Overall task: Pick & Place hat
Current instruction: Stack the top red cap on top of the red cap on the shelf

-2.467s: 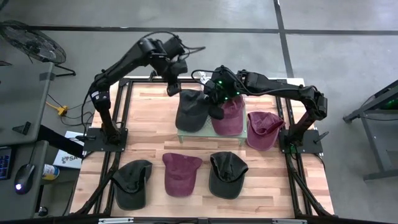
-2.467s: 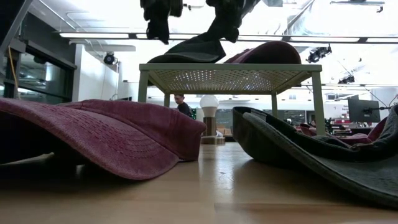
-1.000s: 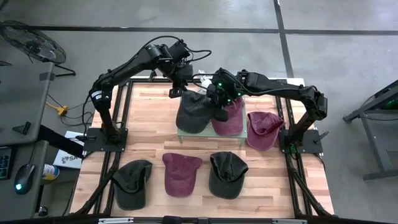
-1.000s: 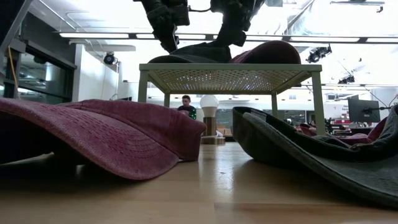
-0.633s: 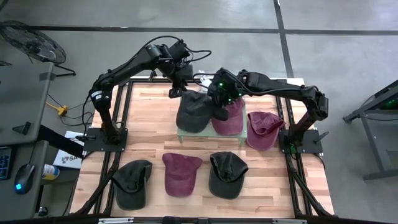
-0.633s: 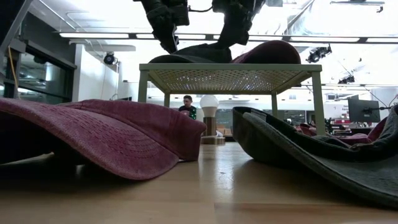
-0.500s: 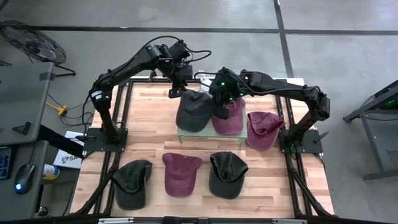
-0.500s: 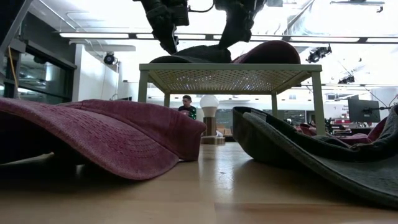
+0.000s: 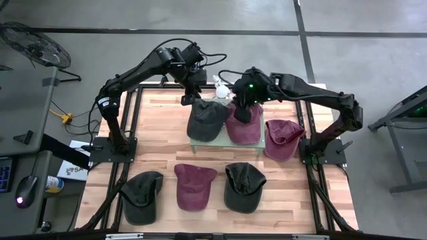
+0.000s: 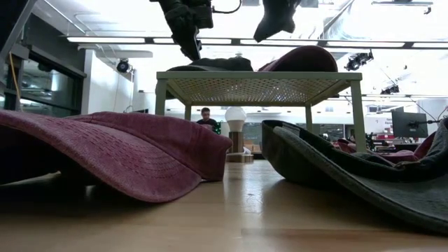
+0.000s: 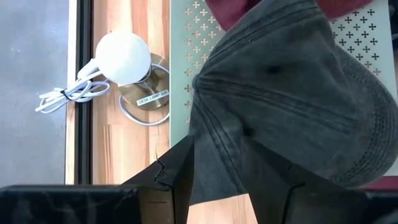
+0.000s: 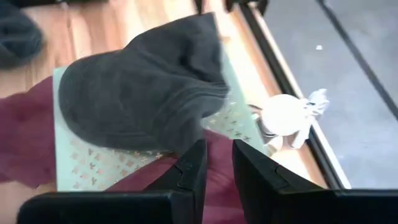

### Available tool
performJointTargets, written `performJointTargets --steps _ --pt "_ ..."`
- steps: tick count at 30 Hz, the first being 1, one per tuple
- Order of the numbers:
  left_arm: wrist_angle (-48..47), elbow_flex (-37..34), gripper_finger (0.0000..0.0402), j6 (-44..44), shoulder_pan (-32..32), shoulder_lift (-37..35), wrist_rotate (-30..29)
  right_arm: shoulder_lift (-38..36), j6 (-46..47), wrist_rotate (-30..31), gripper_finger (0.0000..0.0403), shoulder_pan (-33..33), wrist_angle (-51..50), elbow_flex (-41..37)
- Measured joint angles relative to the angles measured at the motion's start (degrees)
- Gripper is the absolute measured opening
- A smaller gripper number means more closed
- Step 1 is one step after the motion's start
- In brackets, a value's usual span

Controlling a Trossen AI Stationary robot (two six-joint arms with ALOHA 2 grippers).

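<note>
Six caps lie about the wooden table (image 9: 160, 137), and the one at work is the dark grey cap (image 9: 205, 120), which sits on the pale green perforated stand (image 9: 193, 145) at the middle of the table's far half. In the high view its long axis runs from the far edge toward the near one, the brim at the near end of the stand and the crown end pointing away toward the far edge, where the left gripper (image 9: 191, 94) meets it. In the left wrist view the two dark fingers (image 11: 177, 177) stand on either side of the cap's edge, with a gap between them. Just beside the grey cap, on the same stand, lies a maroon cap (image 9: 245, 127).

The right gripper (image 9: 243, 112) hangs over that maroon cap, clear of the grey one; in the right wrist view its fingers (image 12: 193, 168) show a narrow gap with nothing between them. The low view shows it raised above the stand (image 10: 276, 17).

A white round-headed desk lamp (image 9: 222, 89) stands at the far edge of the table, between the two arms. A second maroon cap (image 9: 283, 137) lies to the right of the stand, and along the near edge rest a dark cap (image 9: 143, 195), a maroon one (image 9: 194, 185) and another dark one (image 9: 243, 186).
</note>
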Motion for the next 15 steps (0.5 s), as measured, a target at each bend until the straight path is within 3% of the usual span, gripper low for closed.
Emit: performJointTargets --steps 8,15 --pt "-0.14 0.00 0.0128 0.00 0.00 0.00 0.40 -6.38 7.41 6.25 0.0123 -0.02 -2.02 0.00" --pt "-1.75 0.00 0.0128 -0.02 0.01 0.00 0.32 -12.39 19.98 10.60 0.0199 -0.02 -21.38 0.00"
